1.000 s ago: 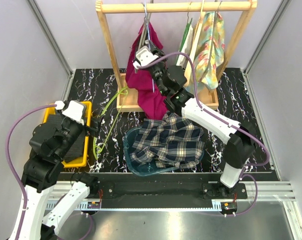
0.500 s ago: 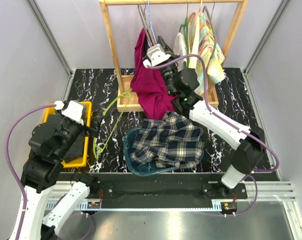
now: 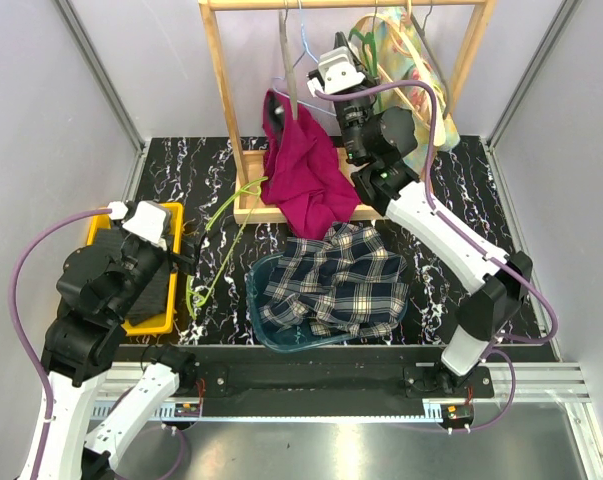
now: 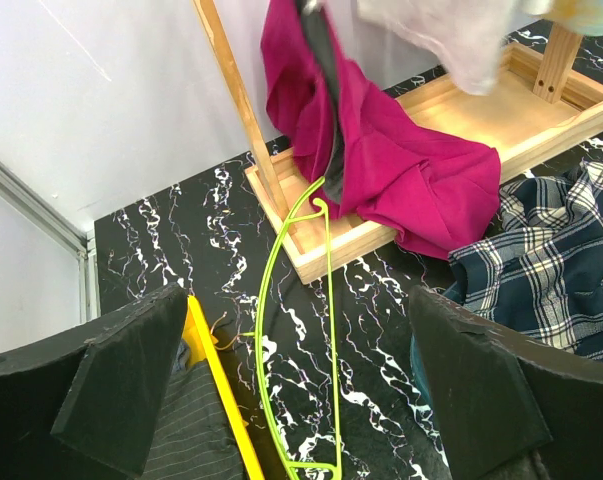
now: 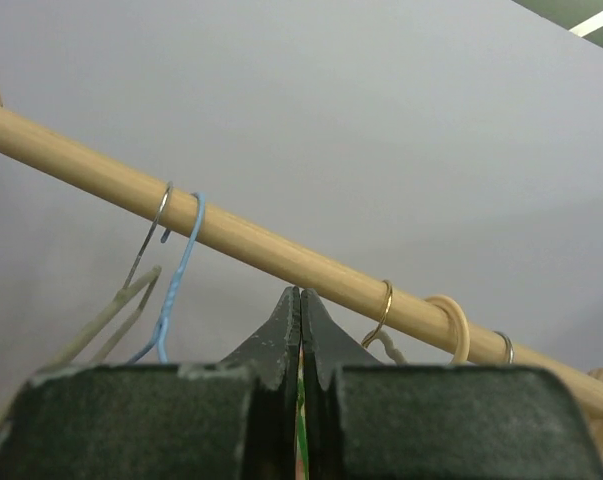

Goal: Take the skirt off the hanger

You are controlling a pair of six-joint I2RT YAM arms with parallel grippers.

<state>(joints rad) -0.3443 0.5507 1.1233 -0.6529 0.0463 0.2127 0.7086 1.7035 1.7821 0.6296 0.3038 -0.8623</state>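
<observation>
Right hand (image 5: pixel 301 300): closed, fingers pressed flat together just below the rail (image 5: pixel 261 250). A thin green sliver shows between the fingers; what it belongs to cannot be told. A blue hanger (image 5: pixel 181 265) hooks over the rail to the left of this hand.

Skirt (image 3: pixel 303 178): magenta, located below and to the left of the right hand. Its upper edge sits at a grey hanger (image 3: pixel 287 70). Its lower part drapes over the rack base (image 3: pixel 246 212) and ends beside a plaid shirt (image 3: pixel 331 285). Whether the hanger grips it cannot be told.

Left hand (image 4: pixel 299 298): fully open, holding nothing, above the table (image 4: pixel 381 340). A lime hanger (image 4: pixel 331 330) lies directly ahead of it. The skirt is further ahead and to the right, well apart.
</observation>
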